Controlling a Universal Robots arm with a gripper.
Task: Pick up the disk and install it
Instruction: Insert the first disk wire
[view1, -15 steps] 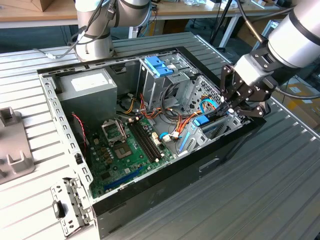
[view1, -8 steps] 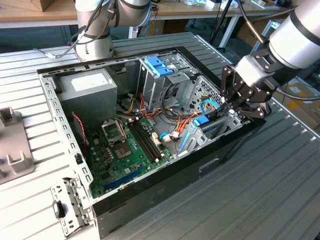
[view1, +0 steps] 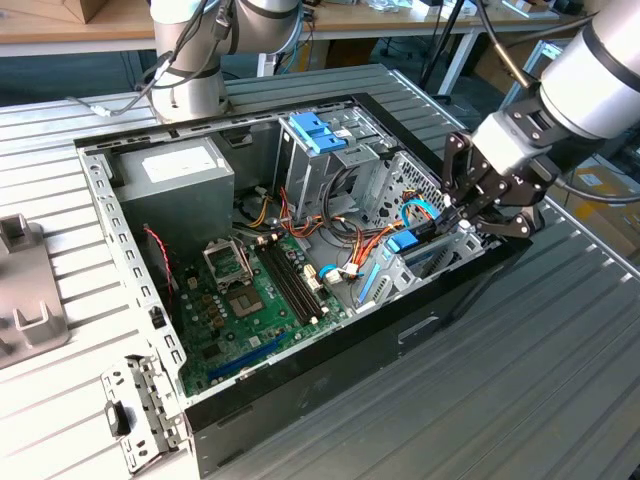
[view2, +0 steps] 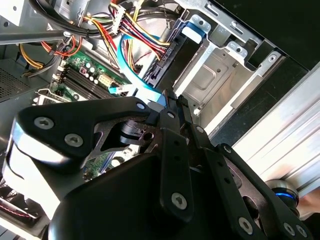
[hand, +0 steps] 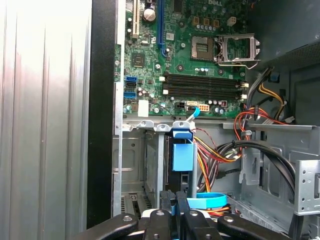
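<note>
You are in the install step: your gripper (view1: 462, 212), jaws closed on the disk (view1: 408, 240) at the exterior view's center right, needs straight seating into the drive cage (view1: 440, 262).

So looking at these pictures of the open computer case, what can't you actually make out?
- The disk's far end: in the first wrist view the drive cage hides it.
- The gripper's fingertips: in the exterior view they sink among cables; in the second wrist view its own black linkage covers them.
- The motherboard's near edge: case wall hides it in the exterior view.
</note>
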